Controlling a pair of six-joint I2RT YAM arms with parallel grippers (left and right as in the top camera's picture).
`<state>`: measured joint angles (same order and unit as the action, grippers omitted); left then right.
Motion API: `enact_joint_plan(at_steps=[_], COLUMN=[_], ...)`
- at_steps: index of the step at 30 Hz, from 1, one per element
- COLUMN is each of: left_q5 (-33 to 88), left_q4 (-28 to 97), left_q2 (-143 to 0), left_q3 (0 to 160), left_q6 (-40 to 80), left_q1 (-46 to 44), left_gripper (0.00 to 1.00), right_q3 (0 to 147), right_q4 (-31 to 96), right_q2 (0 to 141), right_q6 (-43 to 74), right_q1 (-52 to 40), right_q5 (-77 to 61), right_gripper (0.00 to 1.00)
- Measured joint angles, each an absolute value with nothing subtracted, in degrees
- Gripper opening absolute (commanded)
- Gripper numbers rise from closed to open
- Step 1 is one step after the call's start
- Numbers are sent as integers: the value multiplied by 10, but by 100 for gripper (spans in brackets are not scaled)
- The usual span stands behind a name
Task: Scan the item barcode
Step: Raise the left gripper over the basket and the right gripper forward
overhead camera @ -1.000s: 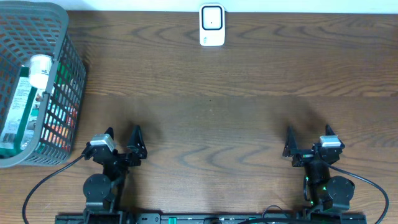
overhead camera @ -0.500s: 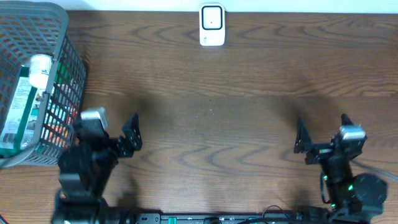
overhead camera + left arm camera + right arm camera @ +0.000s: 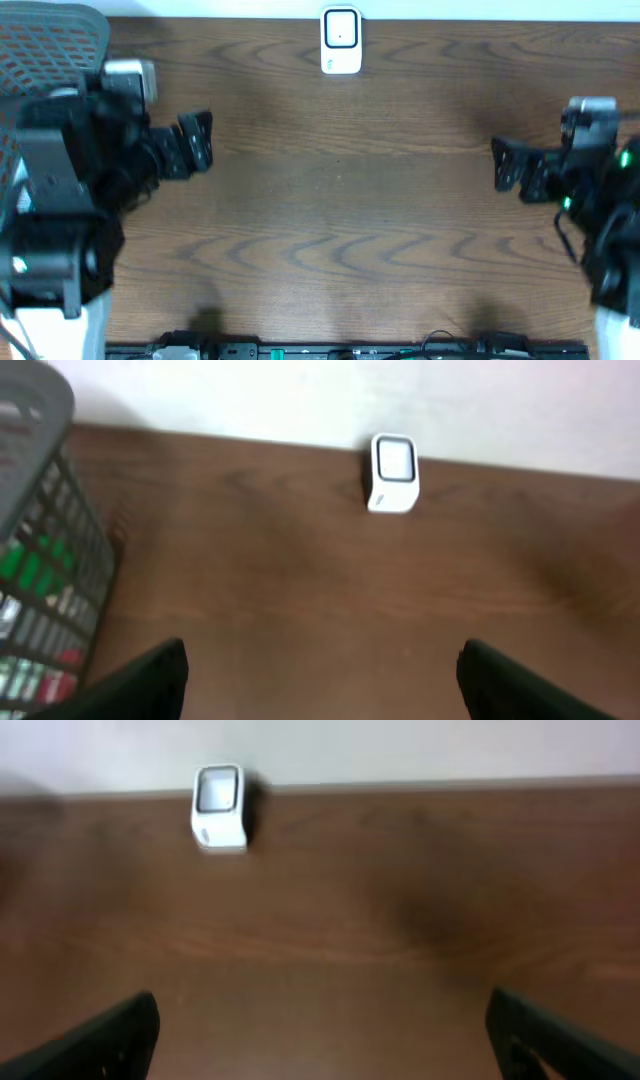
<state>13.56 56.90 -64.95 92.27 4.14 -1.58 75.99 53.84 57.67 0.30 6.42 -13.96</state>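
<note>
Both my hands are wide open and hold nothing: the left hand point(image 3: 320, 675) and the right hand point(image 3: 320, 1025) hang over bare tabletop point(image 3: 340, 230). Just to the left of the left hand is the grey basket point(image 3: 55, 550). Through its mesh I see green and red packs point(image 3: 22, 568), blurred. Far ahead of both hands, at the tabletop's back edge, the white scanner point(image 3: 393, 472) stands upright.

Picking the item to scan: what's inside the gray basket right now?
Through the basket mesh in the left wrist view: green, white and red packaging, blurred, no count. Overhead, the left arm covers most of it, so items and barcodes cannot be made out.
</note>
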Motion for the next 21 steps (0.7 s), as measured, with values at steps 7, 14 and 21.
enact_joint_plan(at_steps=[7, 14, 21], left_q5=[117, 105, 101], left_q4=[710, 799, 765], left_q2=[-800, -901, -904], left_q3=[1145, 1315, 1325], left_q6=[10, -1, -6], left_q1=[-5, 67, 101], left_gripper=[86, 86, 78], right_q3=[917, 929, 929], right_q4=[689, 712, 744], right_q2=[742, 814, 853], right_q6=[4, 4, 4], right_q1=[64, 64, 63], right_q5=[-176, -232, -261], right_gripper=[99, 99, 99])
